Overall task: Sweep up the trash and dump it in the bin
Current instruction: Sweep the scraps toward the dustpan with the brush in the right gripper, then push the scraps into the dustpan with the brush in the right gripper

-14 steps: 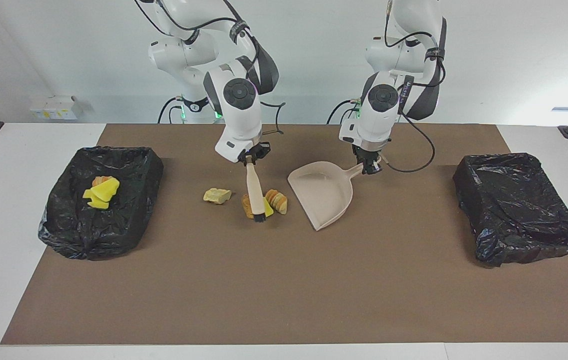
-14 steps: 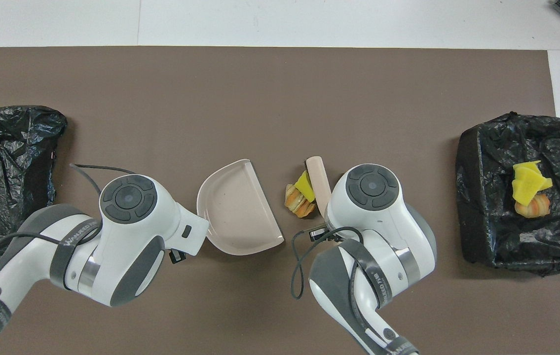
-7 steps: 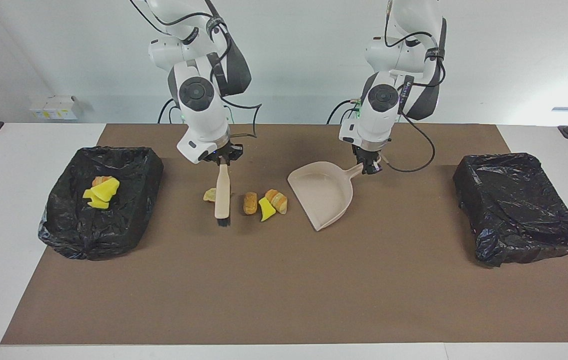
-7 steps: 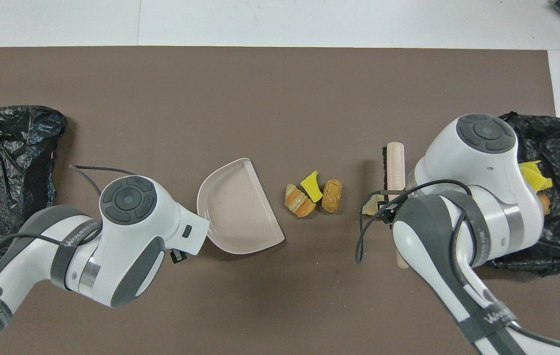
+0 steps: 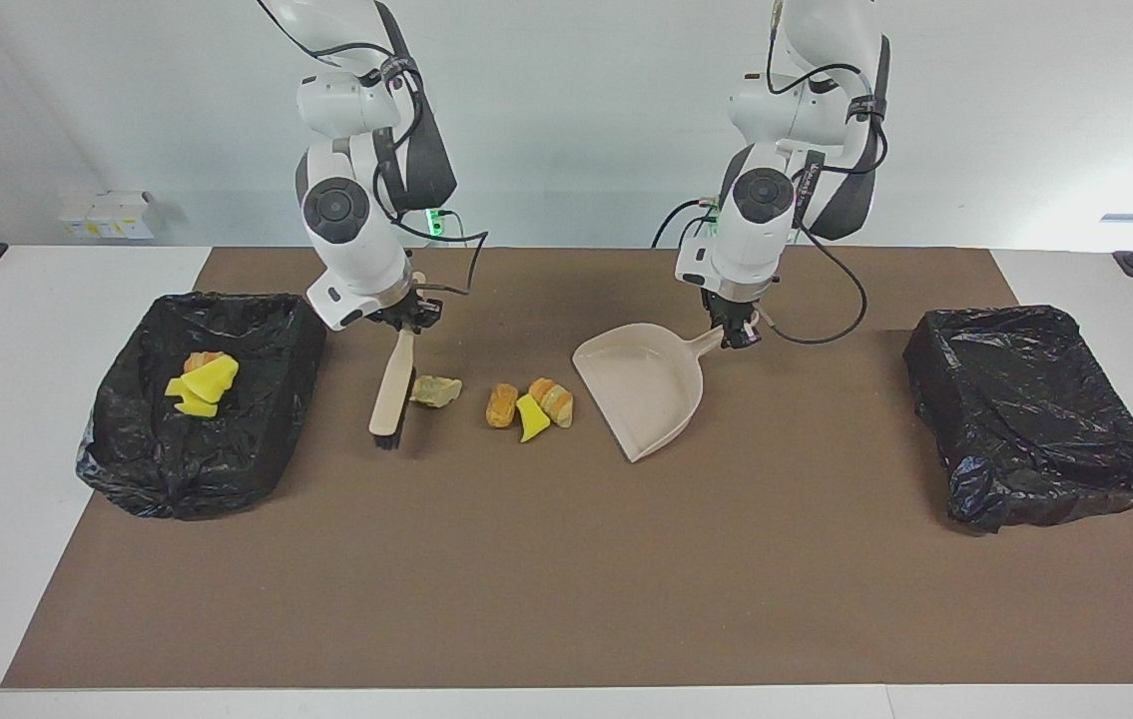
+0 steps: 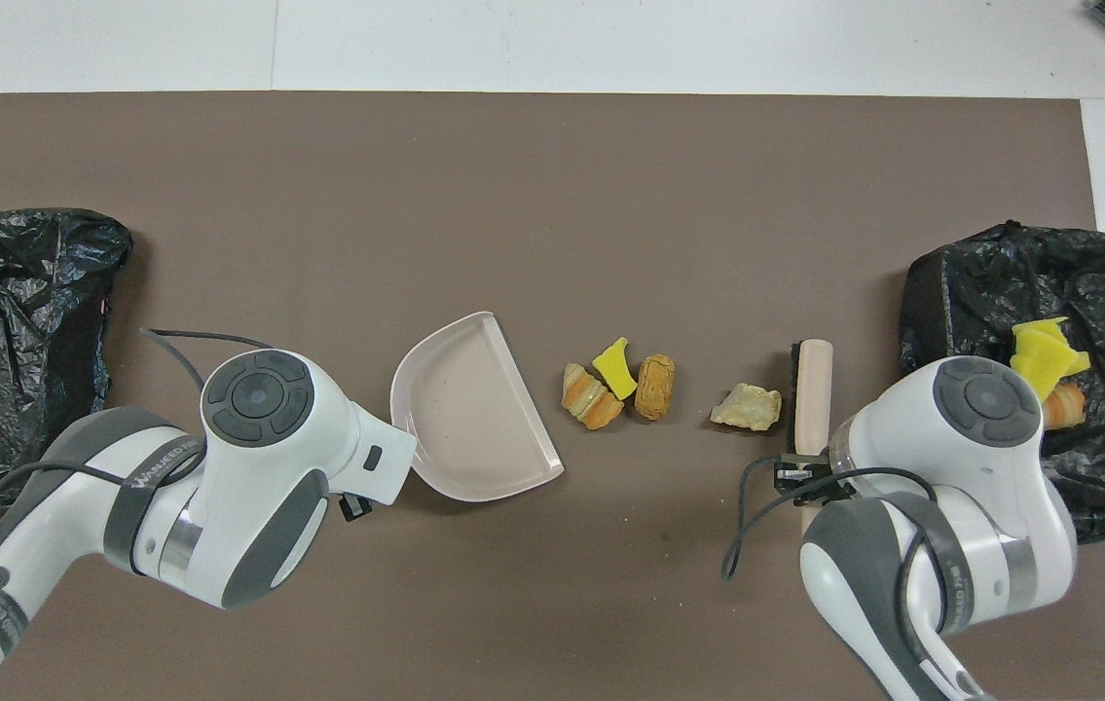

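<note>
While we steady the beige dustpan (image 5: 648, 387) by its handle, the left gripper (image 5: 738, 333) pinched on it, two black-lined bins (image 5: 202, 399) flank the mat, one already holding yellow and orange scraps; beside the dustpan's open mouth, toward the right arm's end, the brush (image 5: 392, 384) hangs from the right gripper (image 5: 408, 322), clamped on its handle; the trash (image 5: 530, 404), four light, crumbly lumps between brush and dustpan, looks better pushed than pinched
</note>
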You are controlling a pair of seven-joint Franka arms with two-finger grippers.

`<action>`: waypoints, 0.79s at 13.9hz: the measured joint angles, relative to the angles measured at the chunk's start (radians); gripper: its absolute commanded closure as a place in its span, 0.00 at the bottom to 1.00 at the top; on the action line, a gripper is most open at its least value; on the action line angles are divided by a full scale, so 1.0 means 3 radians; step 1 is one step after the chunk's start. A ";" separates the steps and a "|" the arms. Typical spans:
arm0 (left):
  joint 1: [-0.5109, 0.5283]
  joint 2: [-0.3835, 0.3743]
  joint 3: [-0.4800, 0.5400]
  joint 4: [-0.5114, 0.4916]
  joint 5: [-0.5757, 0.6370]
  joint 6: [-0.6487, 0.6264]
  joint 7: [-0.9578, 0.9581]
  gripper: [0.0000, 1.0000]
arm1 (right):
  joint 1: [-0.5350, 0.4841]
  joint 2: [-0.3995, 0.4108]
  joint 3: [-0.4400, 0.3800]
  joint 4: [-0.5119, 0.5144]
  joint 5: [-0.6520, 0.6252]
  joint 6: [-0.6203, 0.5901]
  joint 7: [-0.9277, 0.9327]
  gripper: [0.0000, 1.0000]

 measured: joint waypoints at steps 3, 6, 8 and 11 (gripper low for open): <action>-0.0005 0.0000 0.0000 -0.0001 0.0000 0.0003 -0.0003 1.00 | 0.0019 0.0034 0.0030 -0.0057 0.0001 0.0073 0.0000 1.00; -0.0009 0.0000 0.0000 -0.0001 0.0000 0.0007 -0.0010 1.00 | 0.0199 0.0207 0.0043 0.0064 0.0002 0.0087 0.0003 1.00; -0.0009 0.0000 0.0000 -0.0002 0.0000 0.0008 -0.0011 1.00 | 0.0355 0.0371 0.0047 0.0276 0.0005 0.0020 0.0006 1.00; -0.0009 0.0000 0.0000 -0.0003 0.0000 0.0010 -0.0011 1.00 | 0.0595 0.0616 0.0054 0.0590 0.0009 -0.0060 0.0032 1.00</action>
